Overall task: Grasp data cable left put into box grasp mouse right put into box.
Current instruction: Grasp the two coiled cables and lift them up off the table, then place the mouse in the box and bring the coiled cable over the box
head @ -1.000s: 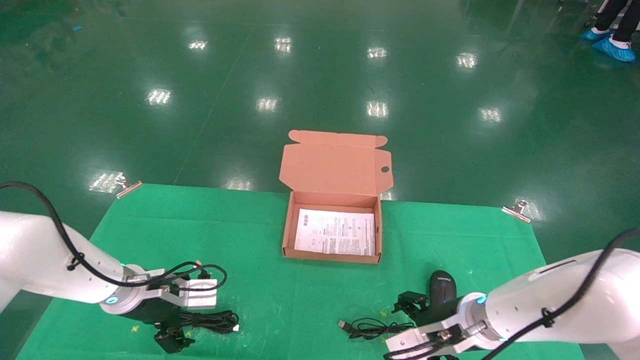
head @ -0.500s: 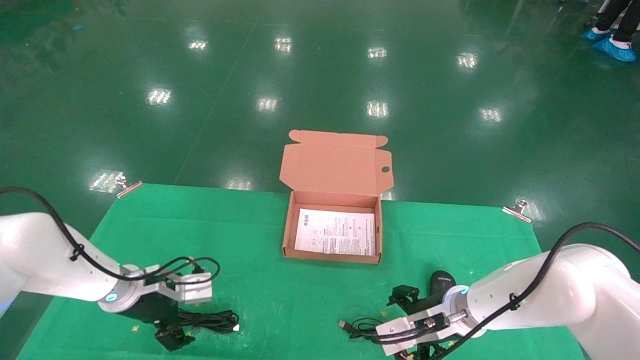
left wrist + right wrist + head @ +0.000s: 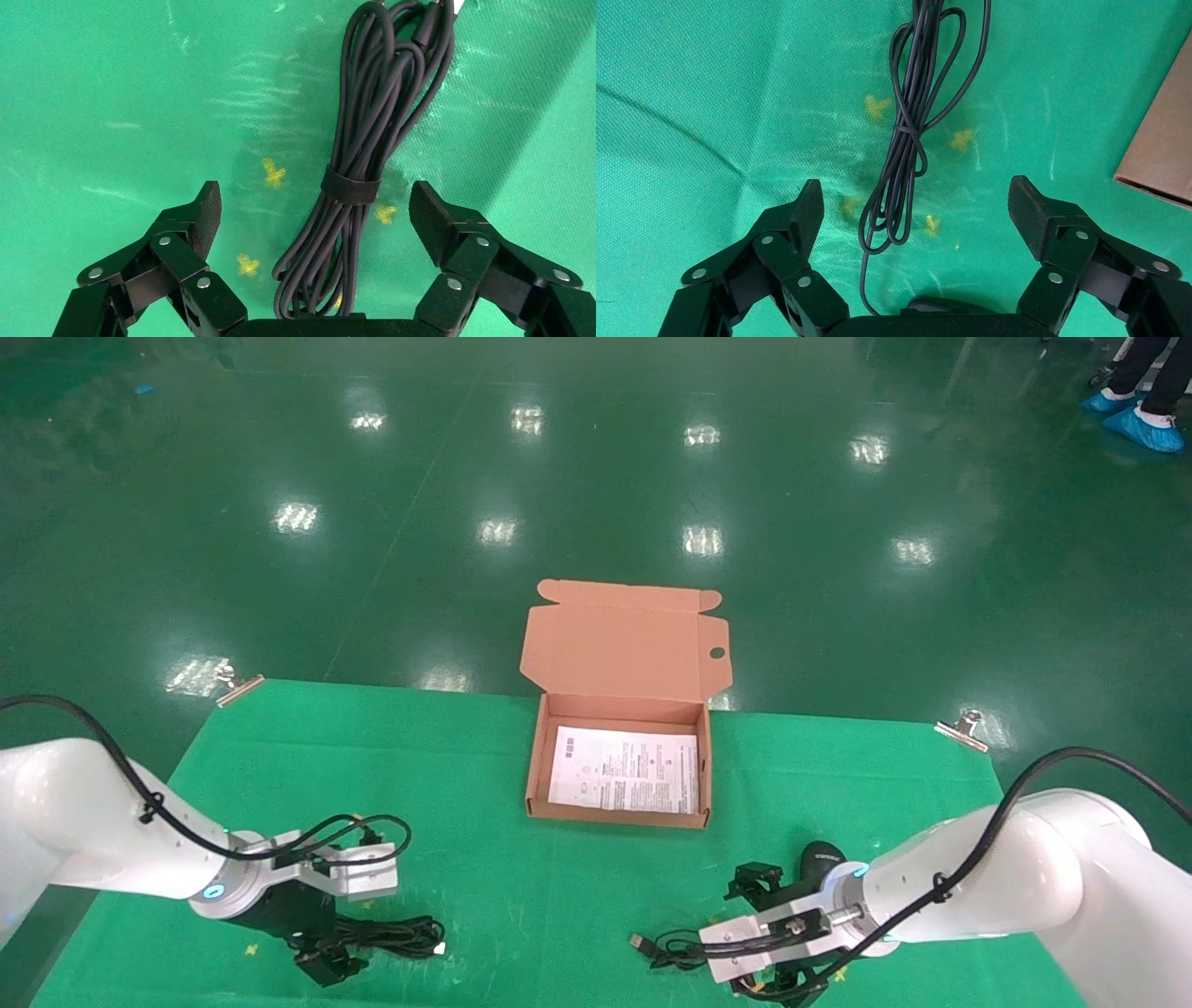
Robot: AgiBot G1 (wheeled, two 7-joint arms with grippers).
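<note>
Cloth covers the table in green, clipped at its two far corners, and we see the box standing at the far middle of it with its lid swung up and back and a white sheet on its bottom. Open cloth lies on both sides of the box and between it and the near things.

Our left gripper sits low at the near left, spread wide, with one finger on either side of the cable and holding nothing. The bundle lies flat on the cloth, bound by a black strap, running from under the palm out to the right, and its plug end points toward the middle.

Our right gripper hangs low at the near right, likewise spread wide and empty. The mouse rests on the cloth just beside the right wrist, on its far side, partly hidden by it in the head view. In the right wrist view its body shows only as a dark edge under the palm, and its tied cord trails out between the fingers. The cord's USB plug lies toward the middle. A corner of the box shows in that view, apart from the fingers.
</note>
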